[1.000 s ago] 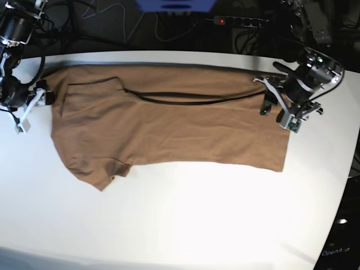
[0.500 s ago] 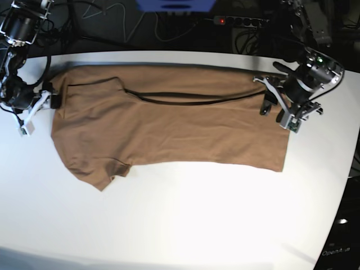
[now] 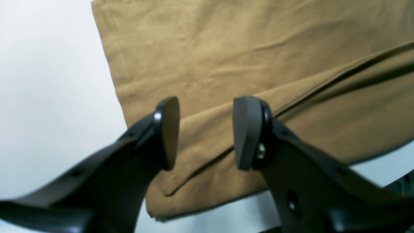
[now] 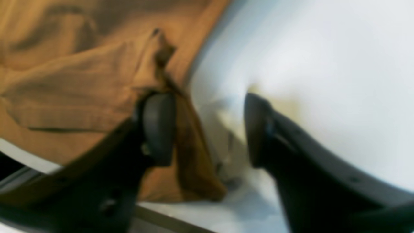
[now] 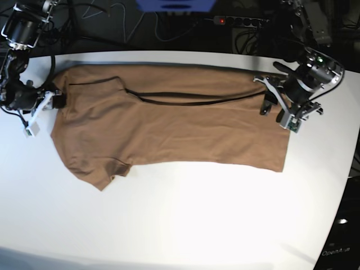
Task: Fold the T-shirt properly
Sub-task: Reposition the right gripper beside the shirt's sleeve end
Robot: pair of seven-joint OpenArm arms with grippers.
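The T-shirt (image 5: pixel 169 124) lies flat on the white table (image 5: pixel 197 225), spread lengthwise across its far half. Its far long side is folded over toward the middle, leaving a dark fold line along the upper part of the cloth. One sleeve (image 5: pixel 104 174) sticks out toward the near edge, at the base view's left end. No containers are in view; the shirt is the only thing on the table.

The left end effector (image 5: pixel 277 109) hangs over the hem end of the shirt, at the base view's right. In the left wrist view the left end effector (image 3: pixel 205 132) is released: its two dark pads (image 3: pixel 168 129) stand apart with a clear gap between them, and the folded edge of the T-shirt (image 3: pixel 226 64) shows through that gap. The pads do not touch the cloth.

The right end effector (image 5: pixel 42 109) is at the shirt's other end, at the collar-and-shoulder edge. The right wrist view is blurred. There the right end effector (image 4: pixel 210 129) shows its jaws apart, one pad (image 4: pixel 158 126) against a bunched, raised bit of the T-shirt (image 4: pixel 81 84), the other over bare table (image 4: pixel 323 64). The cloth is not clamped between them, so this one too is released.

A power strip (image 5: pixel 239 21) and cables lie behind the table.
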